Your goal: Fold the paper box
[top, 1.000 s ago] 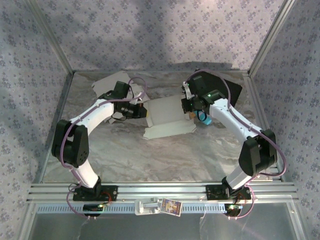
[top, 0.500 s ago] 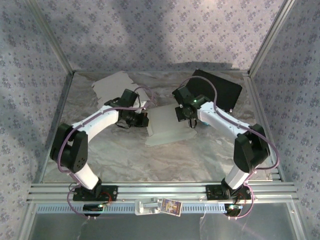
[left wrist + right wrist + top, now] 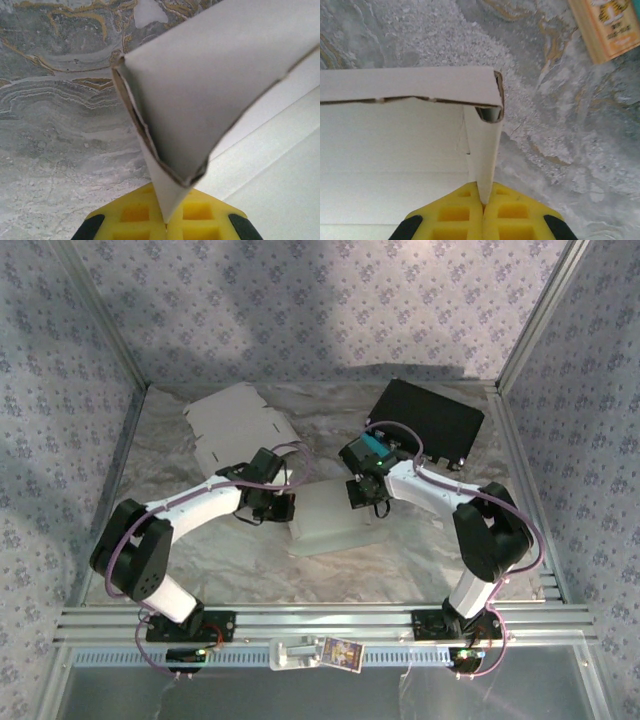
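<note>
Near the middle of the bench (image 3: 420, 560), the paper box (image 3: 335, 525) is pinched at opposite side walls by the left tool (image 3: 287, 508) and right tool (image 3: 366, 506), both walls drawn down and toward the arms' bases since a second ago, so folding is judged underway.

Top view: high, rear, looking down. Wrist views: very close; all share paper box (image 3: 335, 525).

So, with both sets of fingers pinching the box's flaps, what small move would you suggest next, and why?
Probably swing both flaps slightly inward: the left fingers and right fingers are each shut on a raised flap of the paper box, which looks only partly folded.
</note>
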Motion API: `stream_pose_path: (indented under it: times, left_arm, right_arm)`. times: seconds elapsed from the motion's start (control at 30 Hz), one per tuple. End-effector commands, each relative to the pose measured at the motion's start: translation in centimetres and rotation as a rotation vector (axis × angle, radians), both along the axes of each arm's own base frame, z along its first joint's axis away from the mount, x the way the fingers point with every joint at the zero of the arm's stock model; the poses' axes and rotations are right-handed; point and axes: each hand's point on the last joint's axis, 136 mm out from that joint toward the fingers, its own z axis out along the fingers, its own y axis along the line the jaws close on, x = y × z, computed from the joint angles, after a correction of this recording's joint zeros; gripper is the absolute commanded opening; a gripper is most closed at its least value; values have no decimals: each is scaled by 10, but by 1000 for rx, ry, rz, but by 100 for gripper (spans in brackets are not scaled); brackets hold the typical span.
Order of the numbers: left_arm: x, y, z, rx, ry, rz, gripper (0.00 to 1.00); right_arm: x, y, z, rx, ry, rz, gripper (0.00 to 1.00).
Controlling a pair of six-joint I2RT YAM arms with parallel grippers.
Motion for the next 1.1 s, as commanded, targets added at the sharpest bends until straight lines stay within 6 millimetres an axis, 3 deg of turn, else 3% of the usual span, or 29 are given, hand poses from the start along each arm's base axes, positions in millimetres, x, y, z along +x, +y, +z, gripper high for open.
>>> stream_pose_path:
  times: [0.0,0.47,0.7,0.87,0.9,1.07]
  left_arm:
    - [7,1,11,11,-77,1,0]
    - [7,4,15,43,-99,0,0]
    - [9,3,18,49,-107,-3,0]
    - [10,1,18,55,-105,2,0]
    - [10,0,18,54,-105,5,0]
    - [11,-1,18,43,-101,26,0]
  right_arm:
    - [-1,-3,-7,24,9,-8,9]
    - [-9,-12,-17,24,40,-19,21]
    - [2,-19,-8,-56,3,-43,10]
    - [-3,-39,-8,-268,-8,-106,0]
    - [3,-39,2,-290,-31,-130,0]
    - [-9,-60,15,-571,-56,-276,0]
